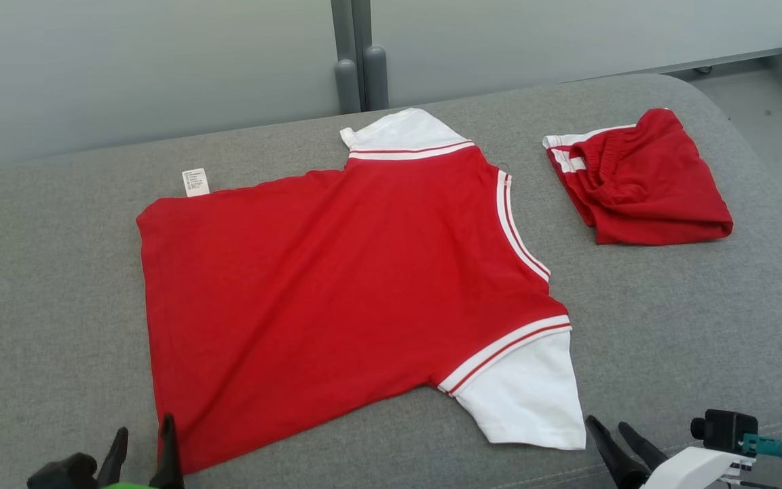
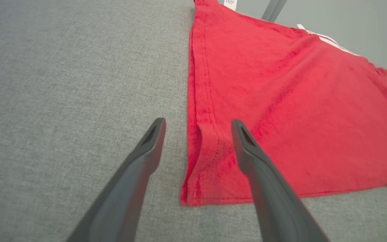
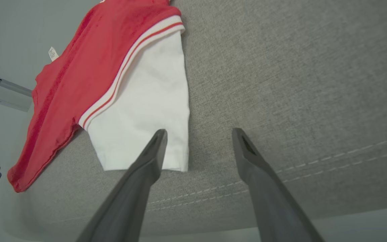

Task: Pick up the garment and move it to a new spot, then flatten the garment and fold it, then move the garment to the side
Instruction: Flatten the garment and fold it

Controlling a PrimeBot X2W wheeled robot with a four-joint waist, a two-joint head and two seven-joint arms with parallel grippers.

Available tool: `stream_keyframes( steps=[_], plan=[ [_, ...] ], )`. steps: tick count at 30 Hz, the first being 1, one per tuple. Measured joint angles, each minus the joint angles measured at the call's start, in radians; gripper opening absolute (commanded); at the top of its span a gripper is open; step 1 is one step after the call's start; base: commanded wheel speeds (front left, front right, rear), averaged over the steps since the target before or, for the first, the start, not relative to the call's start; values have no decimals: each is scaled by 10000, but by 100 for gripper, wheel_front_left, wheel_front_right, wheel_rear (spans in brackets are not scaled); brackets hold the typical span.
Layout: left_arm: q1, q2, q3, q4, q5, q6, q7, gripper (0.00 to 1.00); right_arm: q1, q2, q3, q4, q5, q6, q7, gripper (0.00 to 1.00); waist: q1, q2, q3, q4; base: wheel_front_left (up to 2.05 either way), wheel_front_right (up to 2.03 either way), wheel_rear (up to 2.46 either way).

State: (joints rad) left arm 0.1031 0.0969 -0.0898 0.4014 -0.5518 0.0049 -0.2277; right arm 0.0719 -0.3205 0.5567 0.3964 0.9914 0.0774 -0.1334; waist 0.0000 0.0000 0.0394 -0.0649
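The garment [image 1: 337, 272] is a red T-shirt with white sleeves and red-and-white trim, spread flat on the grey cushion [image 1: 51, 285]. My left gripper [image 1: 145, 424] is open at the shirt's near hem corner. In the left wrist view its two fingers straddle the hem edge [image 2: 210, 134] of the garment [image 2: 297, 101], holding nothing. My right gripper [image 1: 606, 421] is open just right of the near white sleeve [image 1: 533, 394]. In the right wrist view the right gripper [image 3: 198, 130] stands over the sleeve's outer corner [image 3: 176, 158], with its right finger over bare cushion.
A folded pair of red shorts [image 1: 642, 180] with white trim lies at the cushion's back right. A white care label [image 1: 195, 182] sticks out at the shirt's far edge. The cushion's stitched front edge [image 3: 281, 174] runs just below my right gripper. A pale wall with a grey post [image 1: 357, 75] stands behind.
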Motion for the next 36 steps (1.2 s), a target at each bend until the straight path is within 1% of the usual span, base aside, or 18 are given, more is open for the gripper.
stream_keyframes(
  steps=[3,7,11,15,19,21,27,32,36],
  plan=[
    [-308,-2,-35,-403,48,-6,-77,100,-105,-150,-142,-69,-186,0,-234,100,0,0,-32,-15,0,0,0],
    [-569,-48,-178,-851,244,-46,-125,100,-774,-594,-332,-318,-800,-40,-614,100,0,0,-153,-50,0,0,0],
    [-650,-169,-491,-1279,587,-50,-155,100,-1589,-869,-447,-736,-1613,-309,-871,100,0,0,-328,-84,0,0,0],
    [-802,-180,-642,-1572,894,-33,-199,100,-2203,-1043,-483,-1089,-2506,-713,-974,100,0,0,-488,-86,0,0,0],
    [-861,-217,-746,-1845,1072,98,-207,100,-2476,-989,-566,-1384,-2918,-1039,-1062,100,0,0,-616,-10,0,0,0],
    [-862,-230,-740,-1942,1154,219,-209,100,-2481,-800,-608,-1538,-2964,-1091,-1099,100,0,0,-670,52,0,0,0],
    [-840,-265,-694,-2270,1298,435,-211,100,-2478,-314,-677,-1902,-3296,-1599,-1141,100,0,0,-822,234,0,0,0],
    [-753,-286,-667,-2522,1356,529,-211,100,-2446,-6,-663,-2023,-3605,-1762,-1168,100,0,0,-877,273,0,0,0],
    [-464,-297,-669,-2602,1373,583,-213,100,-2279,52,-640,-2063,-3873,-1783,-1168,100,0,0,-892,268,0,0,0]
  ],
)
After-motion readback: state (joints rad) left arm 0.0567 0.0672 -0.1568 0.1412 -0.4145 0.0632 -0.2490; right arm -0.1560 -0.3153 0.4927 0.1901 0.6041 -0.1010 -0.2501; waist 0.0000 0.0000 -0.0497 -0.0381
